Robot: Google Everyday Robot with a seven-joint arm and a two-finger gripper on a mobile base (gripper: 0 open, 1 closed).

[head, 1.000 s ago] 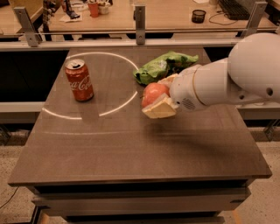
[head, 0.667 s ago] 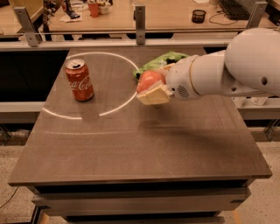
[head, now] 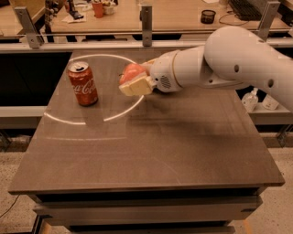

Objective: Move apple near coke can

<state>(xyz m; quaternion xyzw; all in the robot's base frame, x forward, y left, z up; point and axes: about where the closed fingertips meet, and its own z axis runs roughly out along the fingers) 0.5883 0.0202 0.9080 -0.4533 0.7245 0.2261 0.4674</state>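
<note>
red apple half hidden in gripper near coke can.

There was one coke can, on the left of the one table. There was one apple, just right of the can. One gripper, on one white arm reaching in from the right, was clasped around that apple over the table's far middle. Three metal posts rose along the far edge. On the far bench sat one red cup and one dark round pot. Two small white bottles stood at the right.
</note>
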